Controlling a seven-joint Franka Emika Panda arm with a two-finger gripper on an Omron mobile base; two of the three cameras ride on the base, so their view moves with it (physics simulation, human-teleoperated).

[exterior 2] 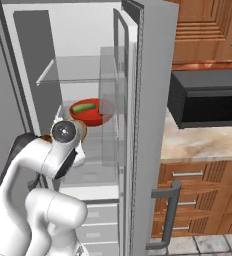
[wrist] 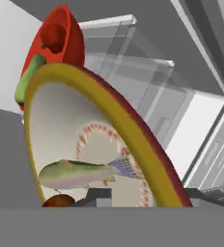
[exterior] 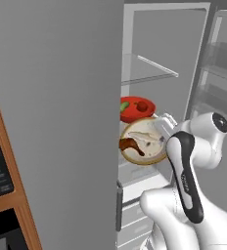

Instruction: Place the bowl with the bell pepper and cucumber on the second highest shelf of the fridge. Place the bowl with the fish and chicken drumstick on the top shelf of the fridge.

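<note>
Red bowl (exterior: 136, 108), yellow-rimmed bowl (exterior: 144, 141); two bowls, one fish (wrist: 77, 173)

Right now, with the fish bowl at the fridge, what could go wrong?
1. The fish bowl sits below the red bowl, not on the top glass shelf; released here, it may land on the wrong level.
2. It looks tilted in the hand view, so the fish and drumstick could slide out.
3. Lifting it straight up might knock the red bowl.

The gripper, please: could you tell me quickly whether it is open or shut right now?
Gripper: at the rim of the fish bowl; shut, holding it.
</note>
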